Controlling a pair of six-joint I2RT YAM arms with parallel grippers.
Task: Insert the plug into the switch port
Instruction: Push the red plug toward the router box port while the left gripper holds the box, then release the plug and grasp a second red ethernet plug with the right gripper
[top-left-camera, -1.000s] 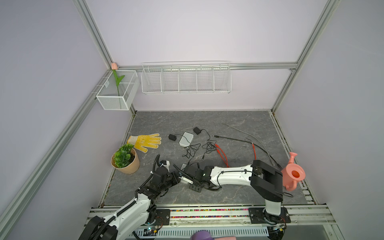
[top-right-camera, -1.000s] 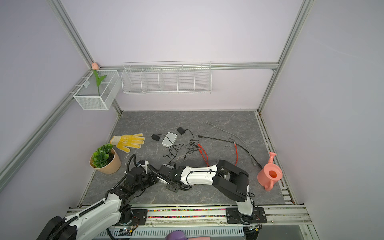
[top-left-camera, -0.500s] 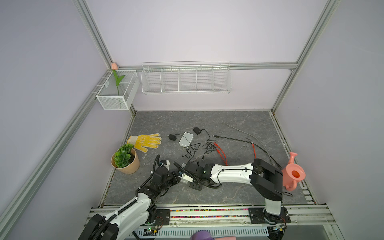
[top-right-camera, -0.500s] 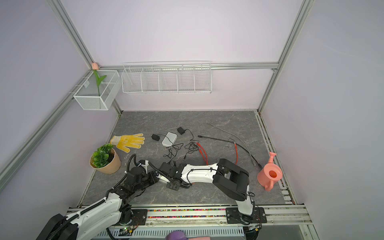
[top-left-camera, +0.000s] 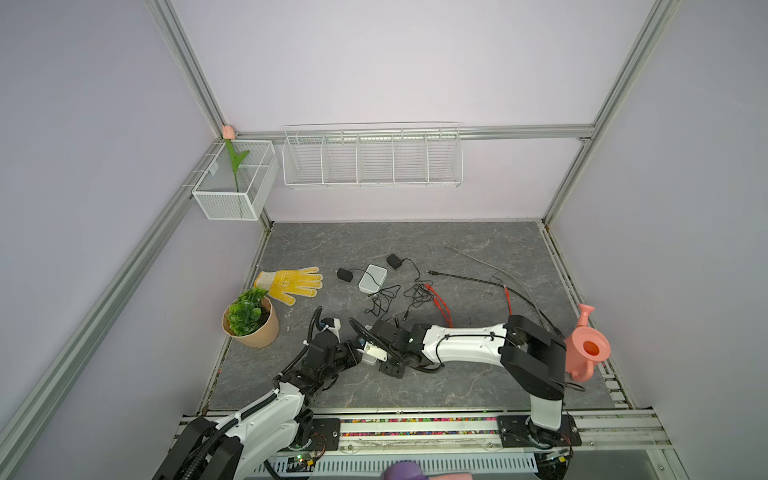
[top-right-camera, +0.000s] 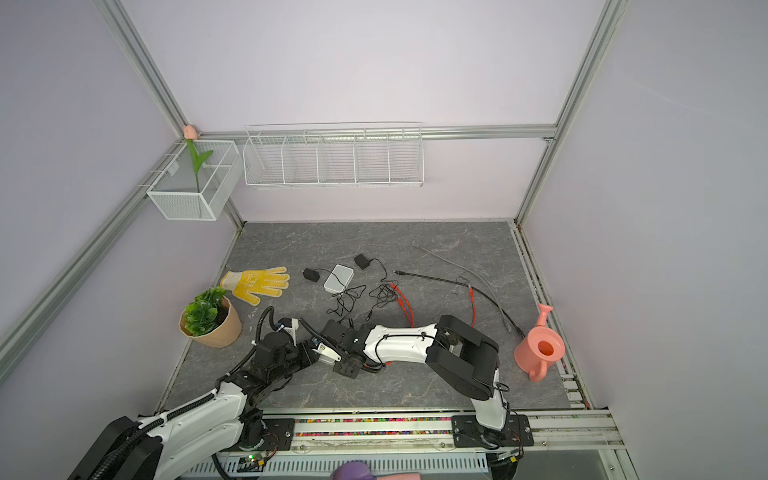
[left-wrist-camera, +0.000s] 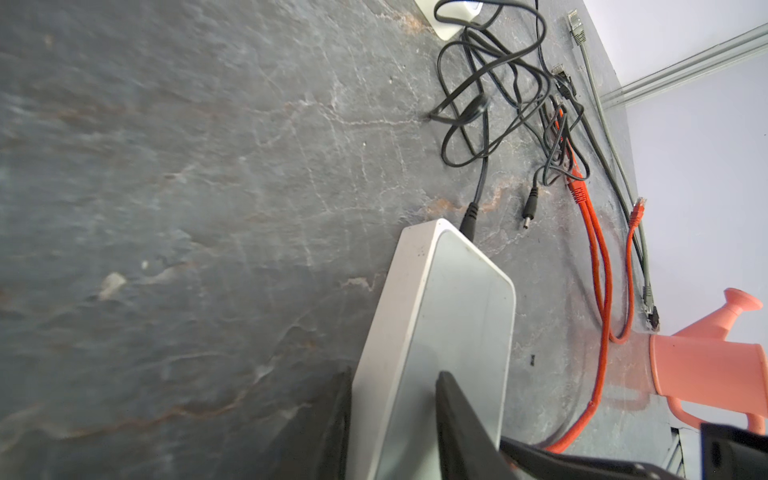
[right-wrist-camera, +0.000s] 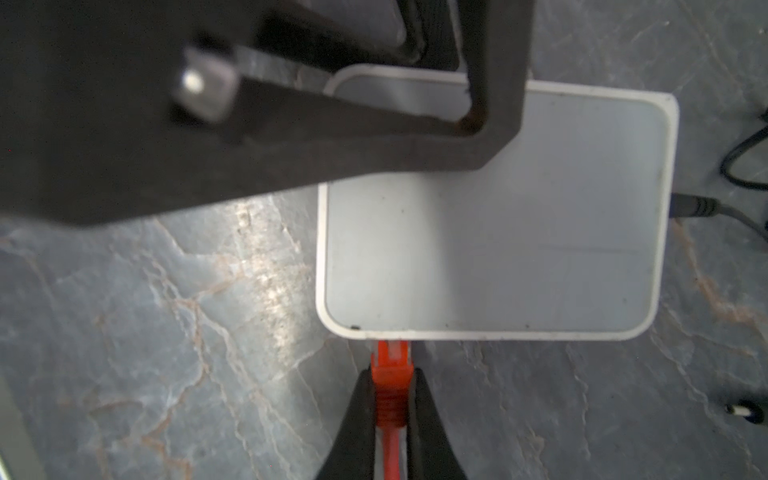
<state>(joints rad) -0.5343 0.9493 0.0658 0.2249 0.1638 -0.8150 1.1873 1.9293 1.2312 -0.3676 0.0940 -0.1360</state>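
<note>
Plug (right-wrist-camera: 392, 361), orange, pinched in your right tool (right-wrist-camera: 391, 376), w/ tip touching switch (right-wrist-camera: 498, 249) edge, switch clamped by your left tool (left-wrist-camera: 395, 378), on desk (right-wrist-camera: 166, 332).

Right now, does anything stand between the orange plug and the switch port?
Nothing visible does. The orange plug, held in the right gripper, touches the edge of the switch; the port itself is hidden.
</note>
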